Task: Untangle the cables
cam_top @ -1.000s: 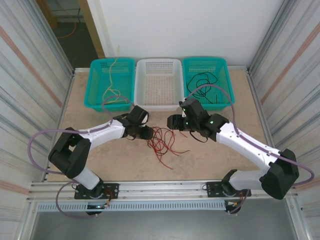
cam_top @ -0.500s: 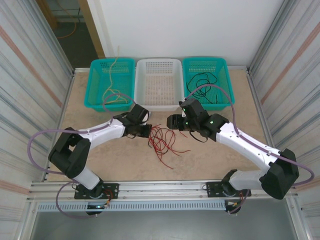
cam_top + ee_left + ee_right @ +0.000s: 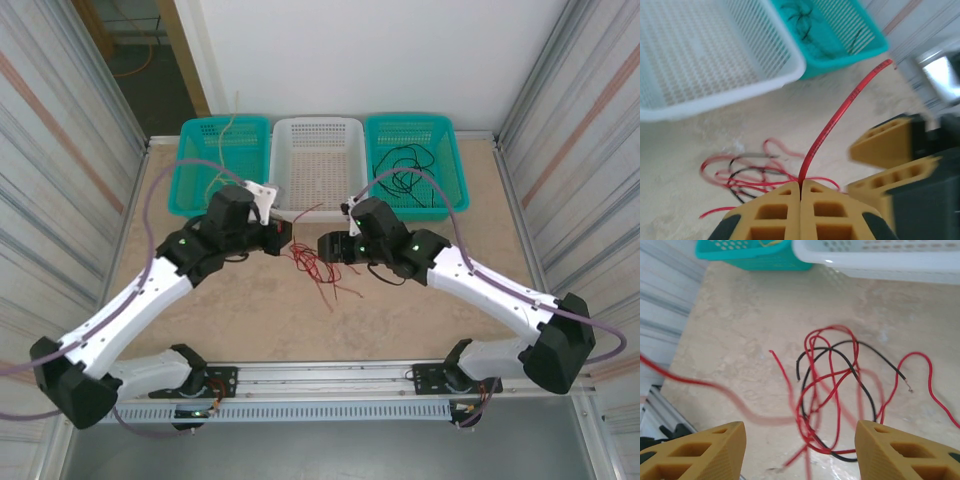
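Left wrist view: left hand (image 3: 801, 186) pressed together, pinching one red cable (image 3: 842, 110) that rises up-right toward the right hand (image 3: 330, 247). Remaining cables (image 3: 310, 262), red plus one black, lie tangled on the surface (image 3: 400, 320) between both hands, near the white basket (image 3: 318, 160). Right hand is part open well above the tangle, with open room toward the arm bases.
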You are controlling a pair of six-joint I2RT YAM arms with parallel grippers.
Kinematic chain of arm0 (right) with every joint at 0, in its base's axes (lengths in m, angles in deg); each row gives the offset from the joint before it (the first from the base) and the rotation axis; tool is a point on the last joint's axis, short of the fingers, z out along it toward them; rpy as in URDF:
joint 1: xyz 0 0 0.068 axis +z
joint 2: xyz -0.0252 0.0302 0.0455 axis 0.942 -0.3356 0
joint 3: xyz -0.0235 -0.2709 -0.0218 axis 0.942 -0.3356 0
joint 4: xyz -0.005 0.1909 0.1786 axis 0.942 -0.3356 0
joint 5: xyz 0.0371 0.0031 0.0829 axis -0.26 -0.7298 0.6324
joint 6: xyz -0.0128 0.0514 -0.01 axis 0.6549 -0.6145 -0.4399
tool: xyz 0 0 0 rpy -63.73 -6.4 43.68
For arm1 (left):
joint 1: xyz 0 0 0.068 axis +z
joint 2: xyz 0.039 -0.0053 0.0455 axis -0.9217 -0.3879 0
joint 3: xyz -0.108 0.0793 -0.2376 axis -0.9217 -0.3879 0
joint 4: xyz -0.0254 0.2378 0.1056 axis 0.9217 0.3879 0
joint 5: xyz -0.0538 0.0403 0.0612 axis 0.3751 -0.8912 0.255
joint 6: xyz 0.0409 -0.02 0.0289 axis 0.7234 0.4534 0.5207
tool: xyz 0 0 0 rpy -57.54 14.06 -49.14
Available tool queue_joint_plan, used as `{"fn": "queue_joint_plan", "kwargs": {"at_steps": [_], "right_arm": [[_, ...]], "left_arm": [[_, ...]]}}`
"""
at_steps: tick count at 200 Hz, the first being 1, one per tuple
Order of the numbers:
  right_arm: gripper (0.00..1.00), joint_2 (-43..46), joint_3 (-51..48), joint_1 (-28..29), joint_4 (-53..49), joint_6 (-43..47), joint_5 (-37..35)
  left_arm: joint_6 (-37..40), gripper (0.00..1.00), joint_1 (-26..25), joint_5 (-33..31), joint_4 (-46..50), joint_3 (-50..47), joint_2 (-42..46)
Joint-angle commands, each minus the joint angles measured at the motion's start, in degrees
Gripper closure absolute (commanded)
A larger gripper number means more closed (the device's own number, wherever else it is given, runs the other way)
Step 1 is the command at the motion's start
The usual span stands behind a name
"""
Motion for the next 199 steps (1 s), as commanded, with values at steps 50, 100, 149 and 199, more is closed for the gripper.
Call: {"fn": "queue_joint_plan", "kwargs": {"at_steps": [50, 100, 149, 199], "right_arm": [[0.39, 0.0, 6.0, 6.1, 7.8, 5.6, -0.9], [0.65, -1.6, 3.8, 6.5, 9.0, 3.2, -0.4], [0.87, 0.5, 4.2, 7.5, 7.9, 3.4, -2.2], [0.91, 3.9, 9.5, 7.2, 6.0, 3.9, -5.5]], "left_arm": [[-3.3, 1.00, 0.2, 9.9, 0.8, 12.1, 1.9], [-4.0, 1.00, 3.4, 5.6, 1.6, 17.4, 3.8], [-8.7, 1.00, 11.6, 9.7, 1.0, 16.2, 4.2], [-10.7, 0.01, 11.7, 11.6, -9.2, 3.4, 7.5]]}}
